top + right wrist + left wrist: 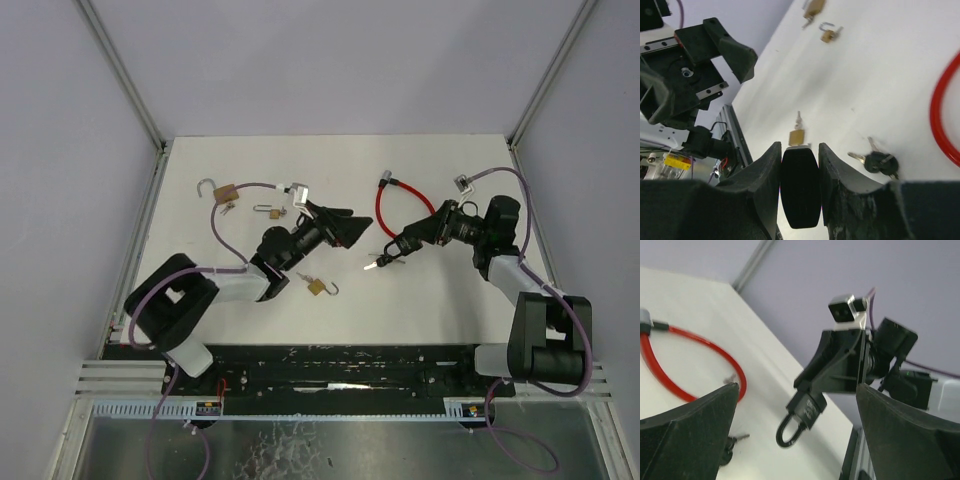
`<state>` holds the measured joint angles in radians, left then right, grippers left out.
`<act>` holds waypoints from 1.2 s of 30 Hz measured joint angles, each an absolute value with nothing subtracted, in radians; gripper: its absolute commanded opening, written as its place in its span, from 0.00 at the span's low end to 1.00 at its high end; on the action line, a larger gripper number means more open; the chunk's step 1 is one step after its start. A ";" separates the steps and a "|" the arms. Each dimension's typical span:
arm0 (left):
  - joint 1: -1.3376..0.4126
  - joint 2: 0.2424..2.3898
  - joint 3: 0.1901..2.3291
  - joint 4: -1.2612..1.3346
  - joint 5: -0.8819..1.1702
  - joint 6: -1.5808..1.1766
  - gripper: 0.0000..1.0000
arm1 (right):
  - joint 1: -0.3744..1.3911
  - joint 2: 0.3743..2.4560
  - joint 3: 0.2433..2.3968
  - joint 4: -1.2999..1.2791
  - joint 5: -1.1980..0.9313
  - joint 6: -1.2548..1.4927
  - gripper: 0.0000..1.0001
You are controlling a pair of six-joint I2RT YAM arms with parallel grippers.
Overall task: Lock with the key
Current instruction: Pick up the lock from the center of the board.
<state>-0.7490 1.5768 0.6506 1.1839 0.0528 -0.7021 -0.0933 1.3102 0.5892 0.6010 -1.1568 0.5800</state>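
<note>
Well, padlock (black) inside end effector

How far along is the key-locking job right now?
Done: the right claw holds the black padlock above the table. In hand: the left claw is open and empty, facing it. Left: the keys lie on the table; none picked up or inserted yet.
</note>
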 measured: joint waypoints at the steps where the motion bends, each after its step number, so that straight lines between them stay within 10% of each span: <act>1: -0.734 1.612 0.657 1.203 0.096 -0.715 1.00 | -0.099 1.331 0.601 0.555 -1.140 0.551 0.00; 36: -0.749 1.989 0.875 1.211 0.540 -0.837 0.83 | -0.133 1.398 0.630 0.461 -1.143 0.509 0.00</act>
